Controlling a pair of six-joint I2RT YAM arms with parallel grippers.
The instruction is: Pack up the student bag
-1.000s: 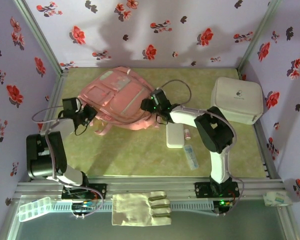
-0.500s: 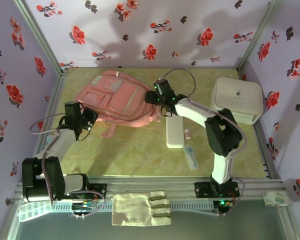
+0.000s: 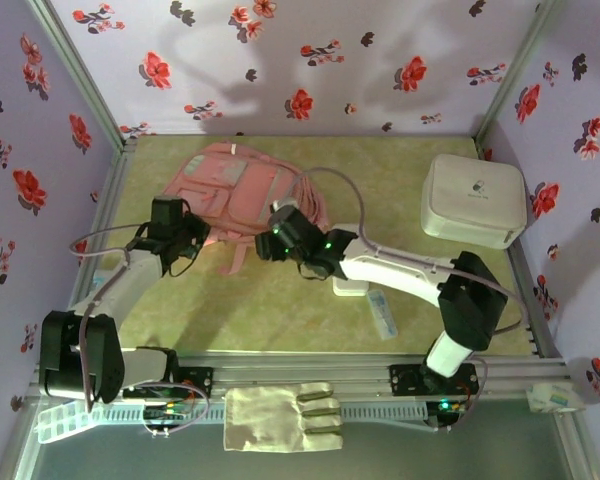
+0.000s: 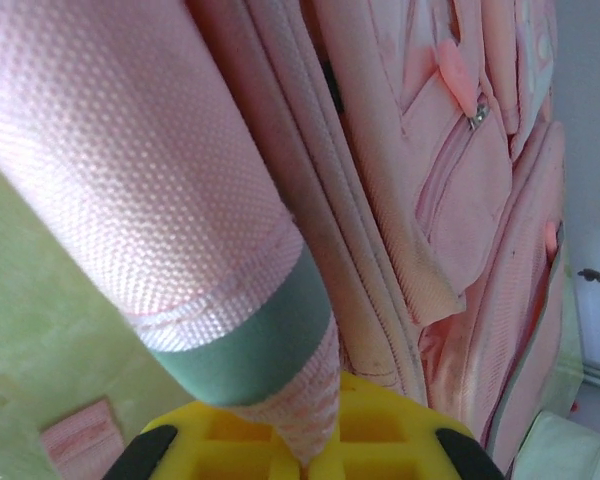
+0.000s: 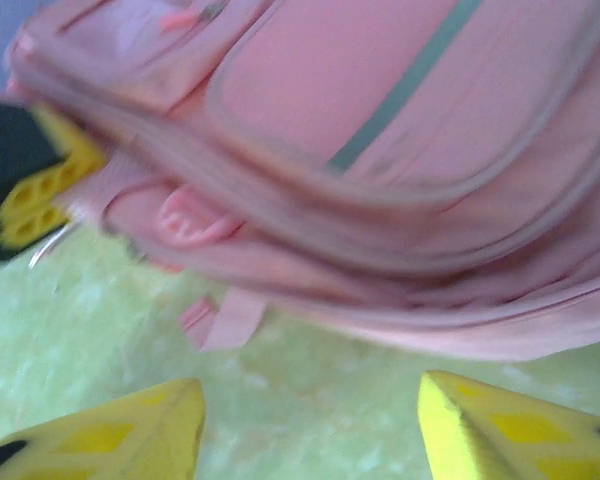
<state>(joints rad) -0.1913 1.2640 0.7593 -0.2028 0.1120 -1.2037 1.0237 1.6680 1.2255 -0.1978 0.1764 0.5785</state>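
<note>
Left hand: fingers pressed together, pinching a pink strap with a mint-green band, part of the student bag. Right hand: fingers spread, nothing between them, held well above the green tabletop, just beside the bag's near edge. The bag lies flat on the tabletop, left of centre and toward the back wall, front pockets upward. A white box stands well apart at the right.

The left arm reaches forward, and the left gripper has its fingers pressed together. The right arm stretches leftward, extended, and the right gripper has its fingers spread apart.
</note>
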